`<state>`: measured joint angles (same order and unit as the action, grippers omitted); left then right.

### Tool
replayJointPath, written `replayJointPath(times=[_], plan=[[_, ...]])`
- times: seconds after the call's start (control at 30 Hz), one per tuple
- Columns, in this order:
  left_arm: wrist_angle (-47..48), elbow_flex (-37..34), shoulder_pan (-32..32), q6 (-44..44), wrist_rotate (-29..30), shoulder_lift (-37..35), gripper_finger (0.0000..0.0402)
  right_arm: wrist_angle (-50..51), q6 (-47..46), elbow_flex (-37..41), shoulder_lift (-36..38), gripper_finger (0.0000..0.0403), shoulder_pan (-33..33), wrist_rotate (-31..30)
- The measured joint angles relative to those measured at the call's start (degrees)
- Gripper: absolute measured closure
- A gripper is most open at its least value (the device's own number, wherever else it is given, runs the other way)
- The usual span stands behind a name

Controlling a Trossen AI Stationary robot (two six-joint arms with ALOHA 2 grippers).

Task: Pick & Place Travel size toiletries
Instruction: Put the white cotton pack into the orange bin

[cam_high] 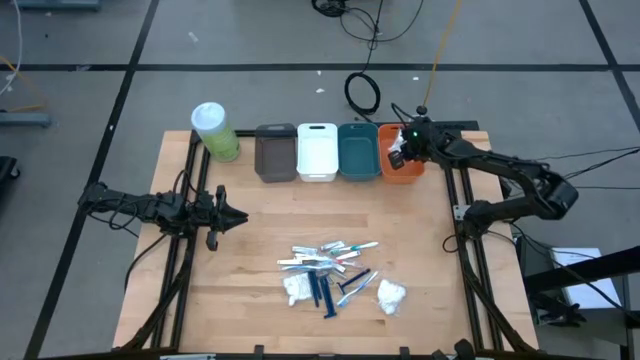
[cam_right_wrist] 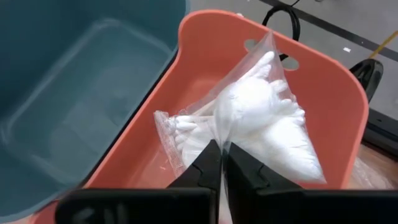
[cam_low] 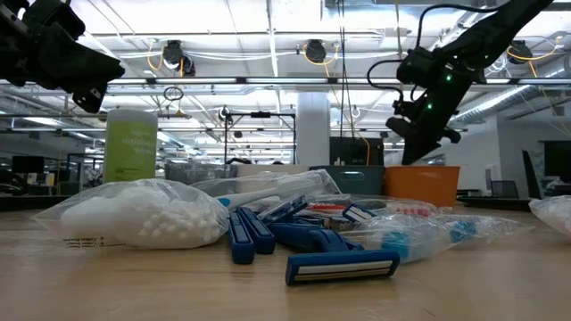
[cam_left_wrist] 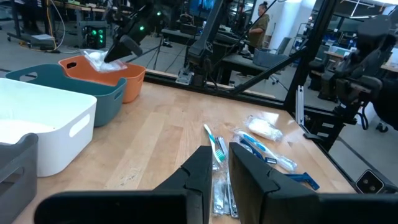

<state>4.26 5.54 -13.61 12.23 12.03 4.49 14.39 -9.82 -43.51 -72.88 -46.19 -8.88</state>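
Note:
My right gripper [cam_right_wrist: 221, 163] is shut on a clear pouch of white cotton swabs [cam_right_wrist: 261, 118] over the orange bin [cam_high: 405, 168] at the table's far right. The other travel size toiletries lie in a pile at the table's middle near side [cam_high: 330, 268]: silvery and pale-blue sticks, dark blue razors [cam_low: 335, 263] and two white pouches [cam_high: 296, 288] [cam_high: 390, 296]. My left gripper [cam_high: 240, 215] waits at the table's left, level, slightly open, holding nothing. My right gripper pinches the pouch's clear film [cam_right_wrist: 219, 138] between its two fingers, at the pouch's near edge. The fingers slant down from the table's right side. The pouch hangs past the fingertips inside the orange bin's rim [cam_left_wrist: 99, 59]; whether it touches the bin's bottom I cannot tell.
A row of bins stands along the far edge: grey [cam_high: 275, 152], white [cam_high: 317, 150], teal [cam_high: 358, 150], then the orange one. A big pale-green cylinder with a white lid [cam_high: 215, 130] stands at the far left. Bare wood lies between the bins and the pile.

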Motion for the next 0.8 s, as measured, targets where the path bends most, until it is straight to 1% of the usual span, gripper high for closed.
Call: replayJointPath(times=[0.17, 0.23, 0.33, 0.63, 0.8], plan=[[0.01, -0.02, 0.0, 0.0, 0.0, 0.0, 0.035, -0.02, 0.06, 0.0, -0.2, 0.0397, 0.0, 0.0], [0.01, -0.01, 0.02, 0.0, 0.0, 0.0, 0.035, 0.0, 0.36, 0.0, -0.2, 0.0389, 0.0, 0.0], [0.01, 0.0, 0.0, 0.0, 0.0, 0.0, 0.035, -0.02, 0.44, 0.0, -0.18, 0.0365, 0.02, 0.0], [-0.01, -0.01, 0.0, 0.0, 0.0, 0.0, 0.035, 0.0, 0.48, 0.0, -0.18, 0.0268, 0.02, -0.02], [0.01, -0.02, 0.0, 0.0, 0.0, 0.0, 0.035, 0.06, 2.34, 0.0, 0.2, 0.0237, 0.19, 0.54]])
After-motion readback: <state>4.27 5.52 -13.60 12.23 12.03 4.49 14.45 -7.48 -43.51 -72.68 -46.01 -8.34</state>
